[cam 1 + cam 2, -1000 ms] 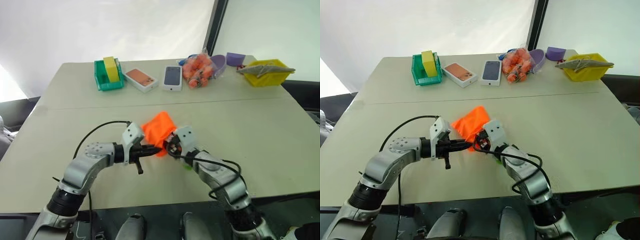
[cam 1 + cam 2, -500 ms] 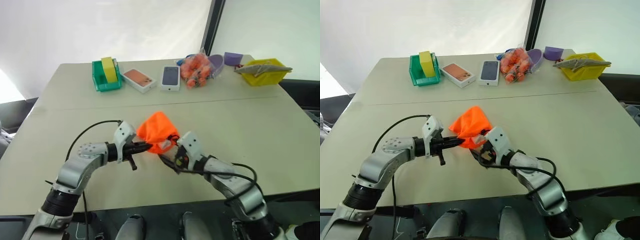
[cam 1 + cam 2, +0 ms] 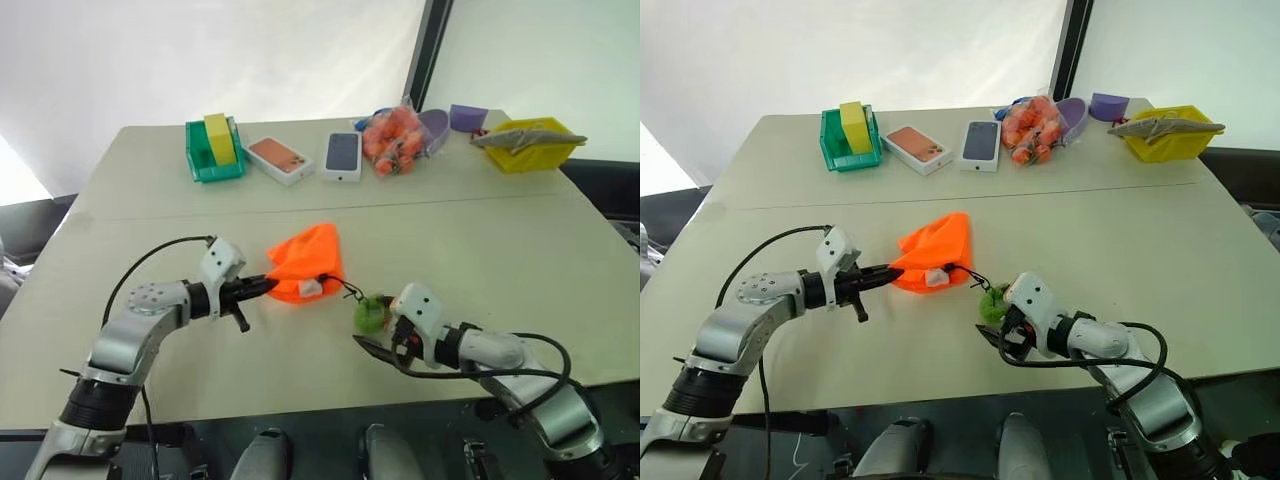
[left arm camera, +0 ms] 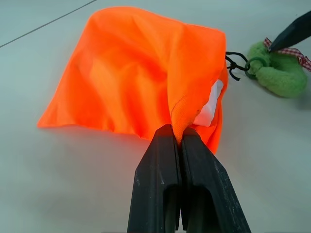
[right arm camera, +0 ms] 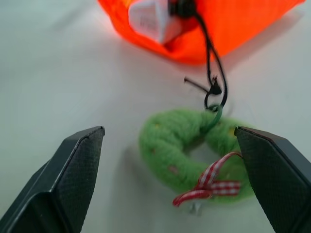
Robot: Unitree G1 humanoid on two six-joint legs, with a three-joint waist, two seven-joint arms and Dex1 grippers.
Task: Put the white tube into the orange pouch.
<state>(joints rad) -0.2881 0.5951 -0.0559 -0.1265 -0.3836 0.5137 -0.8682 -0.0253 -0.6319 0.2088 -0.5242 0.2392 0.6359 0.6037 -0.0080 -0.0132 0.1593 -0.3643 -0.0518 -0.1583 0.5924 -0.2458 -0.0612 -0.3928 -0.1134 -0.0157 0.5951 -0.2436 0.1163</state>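
Beige matte tabletop under pale curtain light, bearing a bright orange, soft fabric drawstring pouch, slumped and creased near the middle. Left gripper clamped flat on a fold of the pouch's rim, holding the mouth up. Small white, smooth plastic squeeze tube lodged in that mouth, one end peeking out. Thin black cord trailing to a fuzzy green ring tied with checked ribbon. Right gripper with fingers spread wide and empty, hovering just beside the ring. Insertion nearly done, by the look of it; next, probably a nudge deeper or a pull on the cord.
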